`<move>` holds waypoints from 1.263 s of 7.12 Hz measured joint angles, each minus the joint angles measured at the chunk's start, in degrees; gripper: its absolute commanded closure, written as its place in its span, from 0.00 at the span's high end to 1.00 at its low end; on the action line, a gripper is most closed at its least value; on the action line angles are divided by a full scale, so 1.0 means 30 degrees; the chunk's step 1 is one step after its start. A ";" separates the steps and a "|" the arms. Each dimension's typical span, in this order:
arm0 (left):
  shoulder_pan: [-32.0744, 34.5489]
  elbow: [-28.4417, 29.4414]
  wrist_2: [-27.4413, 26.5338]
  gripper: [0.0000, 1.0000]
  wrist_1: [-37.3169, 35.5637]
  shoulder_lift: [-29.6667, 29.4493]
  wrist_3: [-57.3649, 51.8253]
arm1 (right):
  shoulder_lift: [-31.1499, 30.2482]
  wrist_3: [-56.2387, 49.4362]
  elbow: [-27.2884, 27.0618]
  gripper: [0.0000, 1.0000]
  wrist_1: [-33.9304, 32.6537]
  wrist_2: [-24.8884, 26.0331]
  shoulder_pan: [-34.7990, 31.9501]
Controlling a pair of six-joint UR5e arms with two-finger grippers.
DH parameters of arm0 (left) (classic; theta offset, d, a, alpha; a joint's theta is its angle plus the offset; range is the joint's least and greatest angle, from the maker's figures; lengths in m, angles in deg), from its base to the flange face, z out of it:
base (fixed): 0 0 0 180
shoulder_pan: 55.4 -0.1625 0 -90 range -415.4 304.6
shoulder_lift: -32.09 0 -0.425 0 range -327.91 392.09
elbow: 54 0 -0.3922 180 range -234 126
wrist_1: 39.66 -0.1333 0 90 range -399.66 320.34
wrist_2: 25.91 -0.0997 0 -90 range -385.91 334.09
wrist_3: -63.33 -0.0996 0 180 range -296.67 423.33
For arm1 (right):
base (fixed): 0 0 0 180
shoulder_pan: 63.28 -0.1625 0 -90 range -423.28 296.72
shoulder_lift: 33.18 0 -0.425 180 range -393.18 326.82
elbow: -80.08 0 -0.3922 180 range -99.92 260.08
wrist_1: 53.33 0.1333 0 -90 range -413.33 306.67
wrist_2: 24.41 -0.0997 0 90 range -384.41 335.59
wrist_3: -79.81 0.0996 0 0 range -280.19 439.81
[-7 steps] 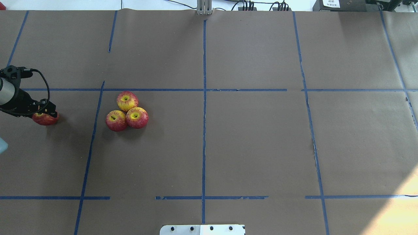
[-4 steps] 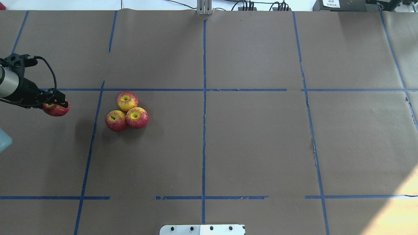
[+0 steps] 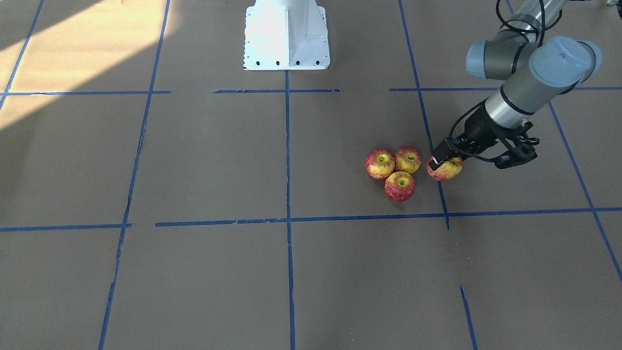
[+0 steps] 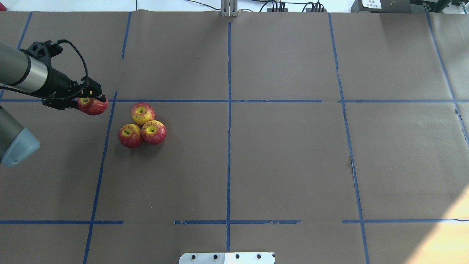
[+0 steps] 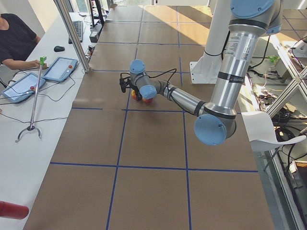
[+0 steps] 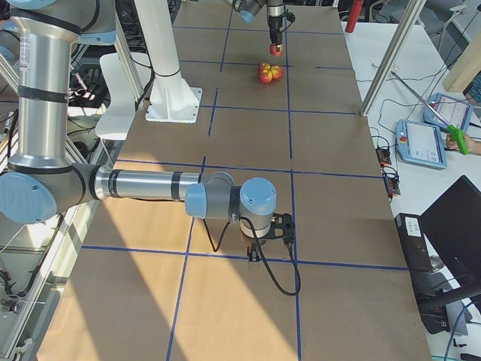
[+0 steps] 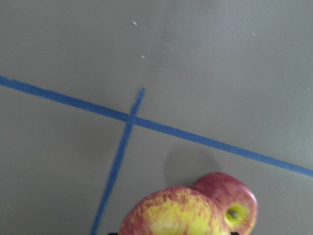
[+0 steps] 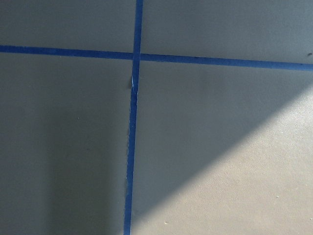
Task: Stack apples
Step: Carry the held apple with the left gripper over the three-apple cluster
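Three apples (image 4: pixel 143 113) (image 4: pixel 130 135) (image 4: pixel 153 132) sit touching in a tight cluster on the brown table; they also show in the front view (image 3: pixel 400 185). My left gripper (image 4: pixel 92 102) is shut on a fourth apple (image 4: pixel 94 106) and holds it above the table, just left of the cluster and apart from it. In the front view this held apple (image 3: pixel 445 170) hangs right of the cluster. The left wrist view shows the held apple (image 7: pixel 173 214) at the bottom edge, with one cluster apple (image 7: pixel 232 200) just beyond. My right gripper (image 6: pixel 270 241) shows only in the right side view; it is open.
Blue tape lines (image 4: pixel 229 110) divide the brown paper cover into squares. The white robot base (image 3: pixel 285 34) stands at the robot's edge. A side desk with tablets (image 5: pixel 60 68) and a seated person lies beyond the table's far edge.
My left gripper has carried the apple to the right and away from the robot, close to the cluster. The three clustered apples have not moved.
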State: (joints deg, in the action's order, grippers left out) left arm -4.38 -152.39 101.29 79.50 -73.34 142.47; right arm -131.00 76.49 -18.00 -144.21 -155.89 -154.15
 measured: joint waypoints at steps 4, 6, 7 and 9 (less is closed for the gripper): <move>-0.1521 -0.0437 -0.1707 0.00 -0.4123 -0.2099 0.1288 | 0.0000 -0.0007 0.0000 1.00 0.0000 0.0000 0.0000; -0.2124 -0.1124 -0.2423 0.00 -0.5676 -0.2196 0.1305 | 0.0000 -0.0007 0.0000 1.00 0.0013 0.0000 0.0000; -0.2504 -0.1220 -0.2819 0.00 -0.5938 -0.2203 0.1306 | 0.0000 -0.0007 0.0000 1.00 0.0008 0.0000 0.0000; -0.2788 -0.1252 -0.3098 0.00 -0.6079 -0.2248 0.1306 | 0.0000 -0.0008 0.0001 1.00 0.0002 0.0000 0.0000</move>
State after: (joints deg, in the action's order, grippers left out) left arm -12.74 -156.15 91.99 61.26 -80.08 146.39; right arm -131.00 76.47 -18.00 -144.20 -155.89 -154.15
